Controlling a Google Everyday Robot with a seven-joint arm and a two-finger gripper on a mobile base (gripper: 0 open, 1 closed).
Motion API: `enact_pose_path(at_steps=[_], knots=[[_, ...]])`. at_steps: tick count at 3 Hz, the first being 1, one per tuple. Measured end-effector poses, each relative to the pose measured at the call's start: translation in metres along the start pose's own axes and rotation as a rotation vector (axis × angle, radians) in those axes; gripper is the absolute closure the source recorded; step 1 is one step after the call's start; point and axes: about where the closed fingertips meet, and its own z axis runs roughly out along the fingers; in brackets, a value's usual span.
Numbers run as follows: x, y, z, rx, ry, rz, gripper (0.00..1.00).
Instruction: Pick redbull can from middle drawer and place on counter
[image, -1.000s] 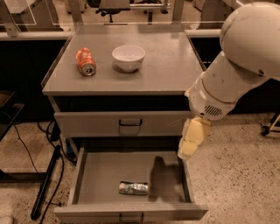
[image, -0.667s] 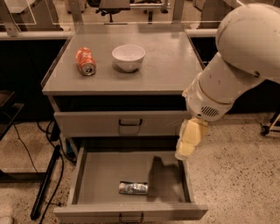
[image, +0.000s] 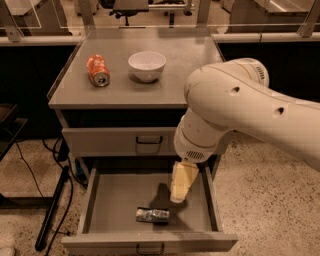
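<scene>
Step in hand: the reach into the drawer, before any grasp.

My gripper (image: 177, 196) hangs tip-down inside the open middle drawer (image: 117, 197), toward its right wall and about midway between back and front. It holds nothing. Whether it is open or closed I cannot tell from this angle, where it reads as one pale block.

The can (image: 153, 215) lies on its side on the drawer floor, near the front edge and about centred left to right, long axis running along that edge. It sits forward and left of my tip, near but apart. My shadow falls on the floor between us.

On the counter (image: 165, 92), an orange can (image: 98, 70) lies on the left side, about midway between back and front, with a white bowl (image: 147, 65) just beside it. The right half and the front edge look bare.

Next move, as I judge it: shift toward the front edge and a little left until I am over the can, turn the jaws across its narrow width, then drop low enough to close on it. Risks are that the shiny round can rolls if nudged, and that the front wall is close.
</scene>
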Motion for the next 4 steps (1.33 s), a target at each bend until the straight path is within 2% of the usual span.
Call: enact_pose_path(at_steps=[1,2,3,4], knots=[[0.000,0.000,0.000,0.000,0.000,0.000,0.00],[-0.001,0.004,0.026,-0.030,0.001,0.052,0.00],[-0.003,-0.002,0.066,-0.043,0.014,0.127,0.00],[-0.006,-0.007,0.095,-0.053,0.016,0.177,0.00]])
